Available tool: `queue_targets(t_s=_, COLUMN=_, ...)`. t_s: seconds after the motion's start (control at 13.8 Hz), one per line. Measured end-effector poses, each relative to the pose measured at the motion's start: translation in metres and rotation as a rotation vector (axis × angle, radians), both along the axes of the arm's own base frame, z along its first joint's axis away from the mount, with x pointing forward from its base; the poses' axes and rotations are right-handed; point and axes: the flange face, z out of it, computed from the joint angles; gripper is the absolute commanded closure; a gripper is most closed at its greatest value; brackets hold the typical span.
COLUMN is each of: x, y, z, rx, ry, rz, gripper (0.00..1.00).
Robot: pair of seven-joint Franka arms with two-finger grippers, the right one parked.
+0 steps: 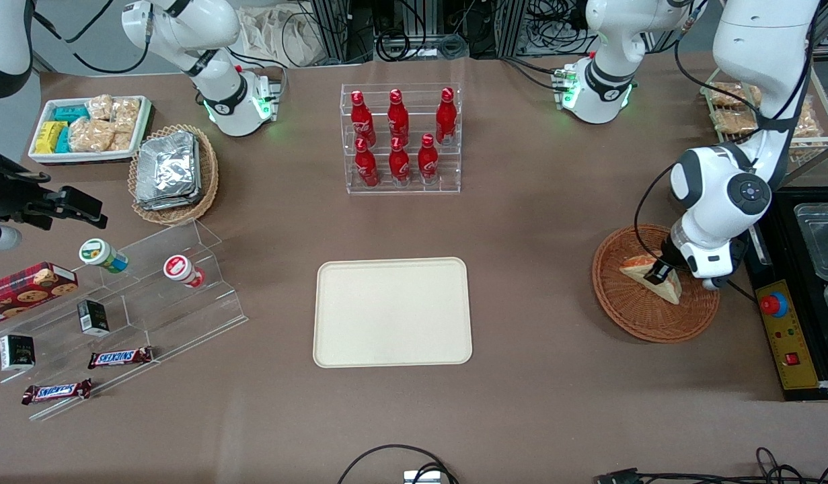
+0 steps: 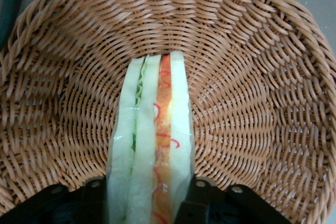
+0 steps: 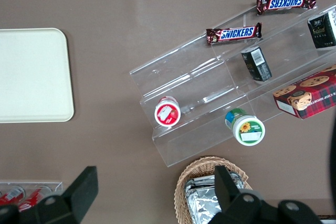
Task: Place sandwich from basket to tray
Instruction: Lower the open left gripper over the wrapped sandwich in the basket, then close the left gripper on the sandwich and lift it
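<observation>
Wicker basket (image 1: 646, 319) holds sandwich (image 1: 656, 279); pincer (image 1: 659, 272) down in basket w/ sandwich betw. its fingers (image 2: 197, 203), clenched on it. Basket rim rings sandwich all round. Tray (image 1: 392, 312) well apart from basket, bare bench (image 1: 535, 302) betw.

- The sandwich (image 1: 656, 278), a pale wedge with orange and green filling, lay in the reddish-brown wicker basket (image 1: 646, 316) near the table's working-arm end, the gripper (image 1: 658, 272) closed on it.
- The cream tray (image 1: 392, 312) lay flat mid-table.
</observation>
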Motion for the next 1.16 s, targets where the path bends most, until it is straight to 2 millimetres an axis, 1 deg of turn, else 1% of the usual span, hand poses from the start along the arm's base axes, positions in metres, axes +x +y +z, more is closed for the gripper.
queue_targets(t_s=0.15, x=0.001, y=-0.002, z=0.006, rx=0.004, ry=-0.003, rz=-0.049, gripper=0.79)
queue_targets(t_s=0.29, x=0.001, y=-0.003, z=0.023, rx=0.011, ry=0.011, rz=-0.163, gripper=0.79)
queue_targets(t_s=0.51, x=-0.001, y=-0.004, z=0.064, rx=0.019, ry=0.038, rz=-0.379, gripper=0.78)
queue_targets(t_s=0.65, x=0.0, y=-0.007, z=0.086, rx=0.023, ry=0.051, rz=-0.524, gripper=0.78)
queue_targets(t_s=0.73, x=0.001, y=-0.008, z=0.092, rx=0.025, ry=0.052, rz=-0.591, gripper=0.77)
queue_targets(t_s=0.87, x=0.002, y=-0.01, z=0.095, rx=0.029, ry=0.053, rz=-0.679, gripper=0.75)
queue_targets(t_s=0.95, x=0.002, y=-0.014, z=0.095, rx=0.03, ry=0.052, rz=-0.707, gripper=0.74)
queue_targets(t_s=1.02, x=0.004, y=-0.023, z=0.098, rx=0.03, ry=0.05, rz=-0.733, gripper=0.74)
queue_targets(t_s=1.16, x=0.012, y=-0.047, z=0.112, rx=0.025, ry=0.058, rz=-0.778, gripper=0.74)
